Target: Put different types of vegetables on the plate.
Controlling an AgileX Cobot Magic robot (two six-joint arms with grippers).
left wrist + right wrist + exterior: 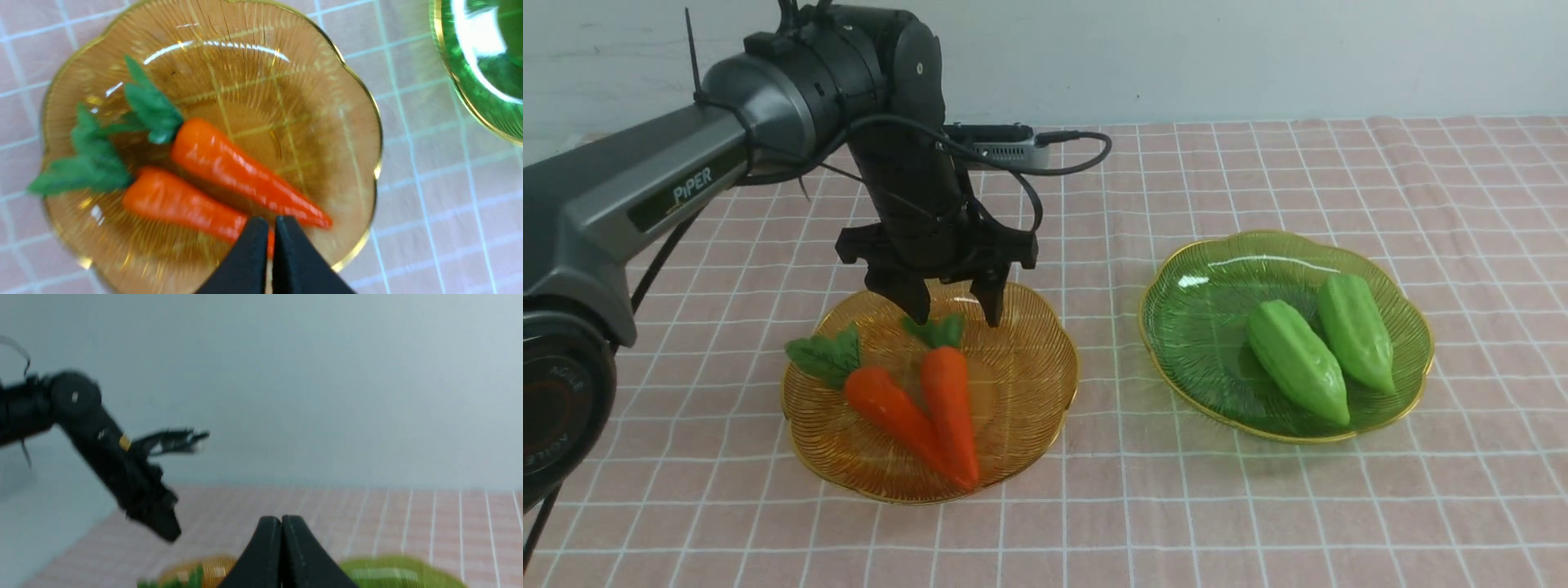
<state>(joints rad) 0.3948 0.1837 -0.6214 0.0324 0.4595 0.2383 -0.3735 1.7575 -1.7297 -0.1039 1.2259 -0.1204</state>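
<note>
Two orange carrots with green leaf tops (947, 404) (886, 408) lie side by side on the amber plate (1029, 359). Two light-green gourds (1294, 359) (1356, 331) lie on the green plate (1184, 327). My left gripper (956, 318) hangs empty just above the leaf end of the right-hand carrot, jaws apart in the front view. In the left wrist view (271, 228) its tips show only a narrow gap over the carrot (245, 179) tips. My right gripper (281, 522) is shut and empty, held high, and is out of the front view.
A pink checked cloth (1258, 506) covers the table. The two plates stand about a hand's width apart. The left arm (645, 188) reaches in from the left. A pale wall (1258, 57) lies behind the table.
</note>
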